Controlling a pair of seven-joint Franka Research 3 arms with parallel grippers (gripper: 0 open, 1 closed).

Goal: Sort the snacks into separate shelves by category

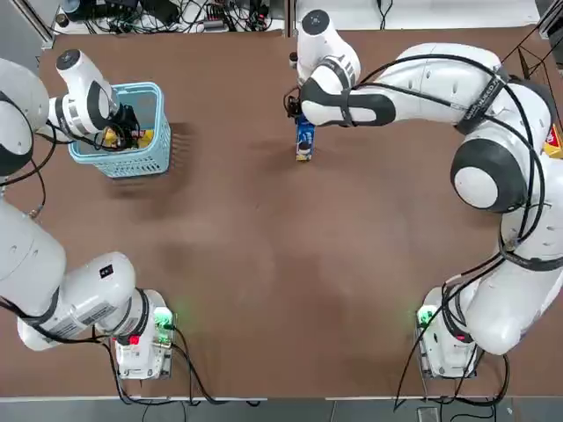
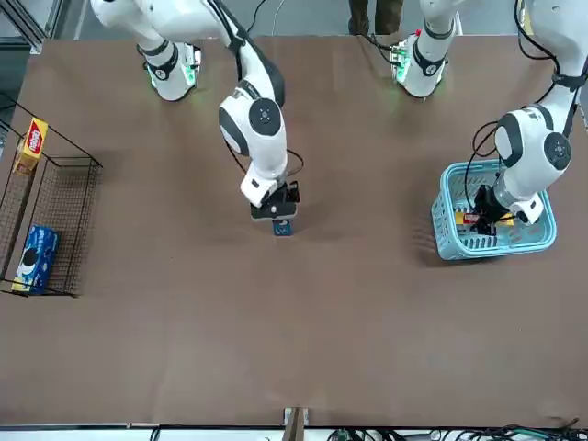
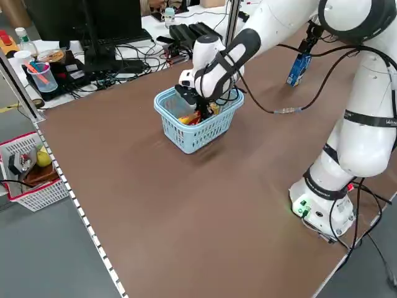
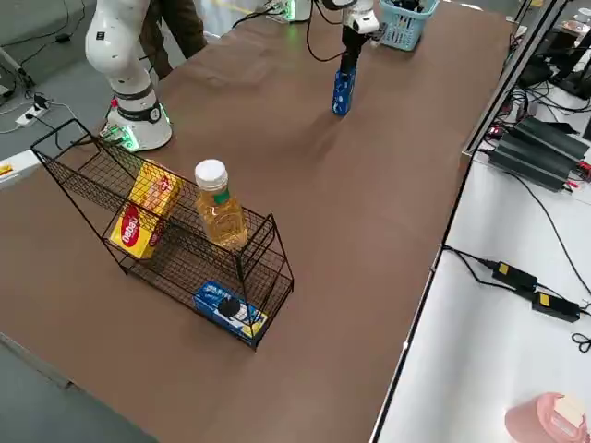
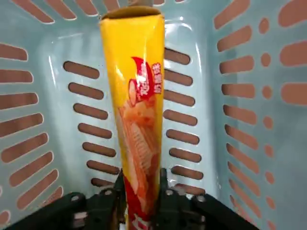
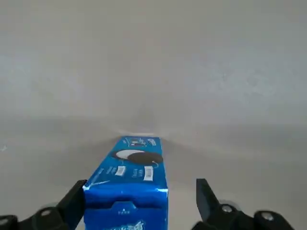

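Snacks partly sorted: rack holds some. Left gripper pinching yellow packet in basket; right gripper spread around blue packet.

A blue snack box stands between spread fingers.

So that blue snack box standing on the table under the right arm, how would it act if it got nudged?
The blue snack box stands upright on a narrow end, so it would probably tip. Its crisp carton edges suggest stiff and likely light. The right gripper fingers sit open around it.
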